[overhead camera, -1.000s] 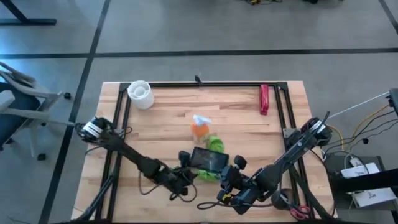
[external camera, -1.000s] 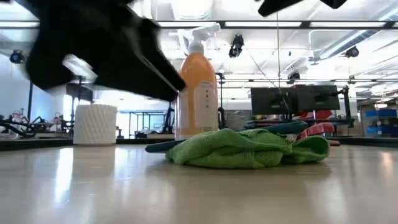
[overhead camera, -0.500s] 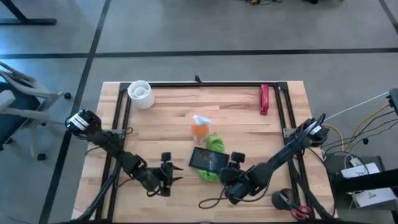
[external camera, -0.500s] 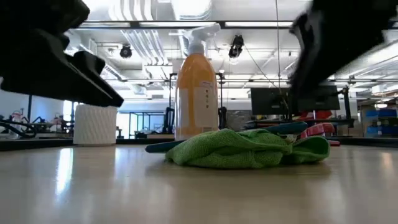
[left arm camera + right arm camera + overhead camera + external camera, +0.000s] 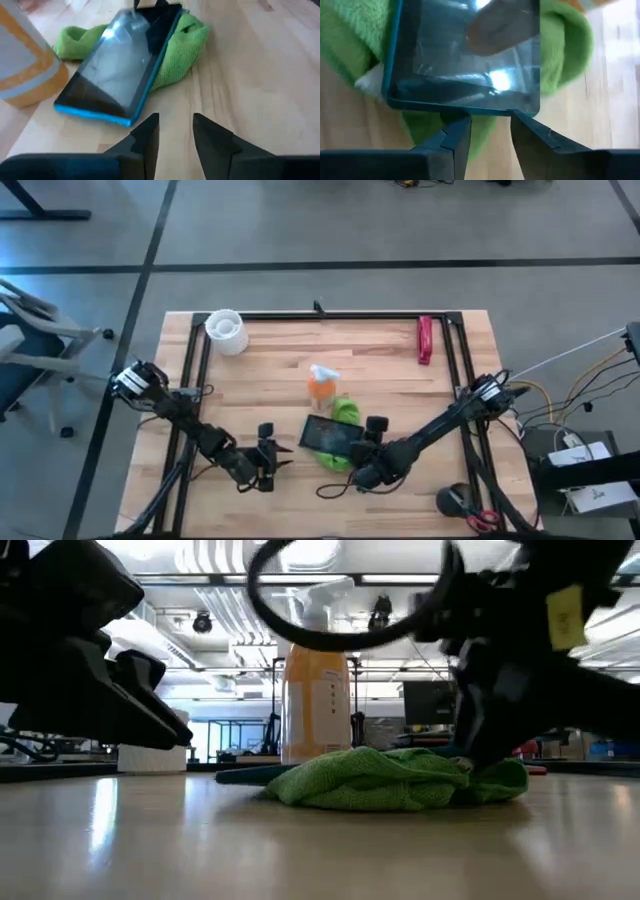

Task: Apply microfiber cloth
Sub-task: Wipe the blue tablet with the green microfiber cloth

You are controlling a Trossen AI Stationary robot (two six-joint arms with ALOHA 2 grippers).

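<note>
Now moved in: right gripper point(image 5: 489, 131) parted at tablet point(image 5: 465, 55) edge atop microfiber cloth point(image 5: 565, 50); left gripper point(image 5: 175, 131) parted, off tablet, nothing held.

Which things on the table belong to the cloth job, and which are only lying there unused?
Belong to the job:
- microfiber cloth, under the tablet
- tablet
- right gripper, open, at the tablet's edge

Lying about:
- orange spray bottle
- white cup
- red object
- left gripper, open, apart from the cloth
</note>
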